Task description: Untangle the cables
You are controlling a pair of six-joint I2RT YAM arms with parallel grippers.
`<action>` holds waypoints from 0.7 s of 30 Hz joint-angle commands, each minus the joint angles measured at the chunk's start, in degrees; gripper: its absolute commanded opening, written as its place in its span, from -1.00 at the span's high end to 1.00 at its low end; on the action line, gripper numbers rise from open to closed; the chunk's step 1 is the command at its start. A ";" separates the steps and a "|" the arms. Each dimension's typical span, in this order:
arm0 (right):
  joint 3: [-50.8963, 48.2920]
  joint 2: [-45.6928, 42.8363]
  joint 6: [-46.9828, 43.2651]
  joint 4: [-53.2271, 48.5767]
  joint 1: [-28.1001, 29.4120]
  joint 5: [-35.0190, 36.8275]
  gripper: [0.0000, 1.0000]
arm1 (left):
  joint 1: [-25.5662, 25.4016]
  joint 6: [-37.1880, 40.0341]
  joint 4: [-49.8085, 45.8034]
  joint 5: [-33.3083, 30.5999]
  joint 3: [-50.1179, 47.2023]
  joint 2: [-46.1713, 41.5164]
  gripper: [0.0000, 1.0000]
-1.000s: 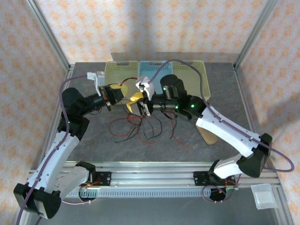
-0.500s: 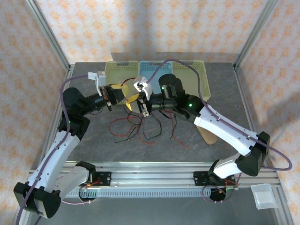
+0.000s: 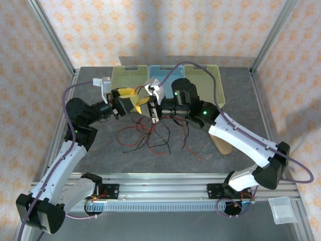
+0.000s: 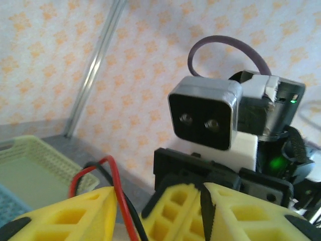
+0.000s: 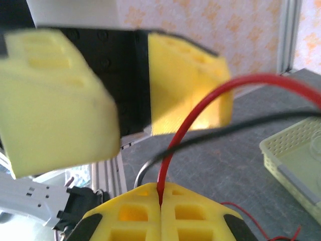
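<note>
While the left gripper (image 3: 131,100) stands with fingers apart, a red cable (image 5: 199,111) and a black cable (image 5: 241,128) passing close by one finger, the other cables (image 3: 150,136) lie knotted on the table (image 3: 100,145) well below, and the right gripper (image 5: 160,195) is pinched tight on the red cable. Step looks like a handover, one strand lifted from the knot. Next move likely needs the right arm drawing red away slowly, so black does not drag along.
</note>
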 commanded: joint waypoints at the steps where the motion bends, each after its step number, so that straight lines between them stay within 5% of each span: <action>1: 0.46 -3.74 0.59 4.21 0.25 3.63 1.00 | -0.70 -10.55 17.53 4.07 -2.83 0.05 0.03; 10: 0.80 -5.39 -0.38 3.56 0.25 9.70 1.00 | -0.69 0.90 5.04 2.72 -3.56 -3.51 -0.13; 21: 1.69 -5.08 1.98 6.15 0.21 10.75 1.00 | -2.40 -4.18 13.36 6.33 -7.51 -1.01 -0.15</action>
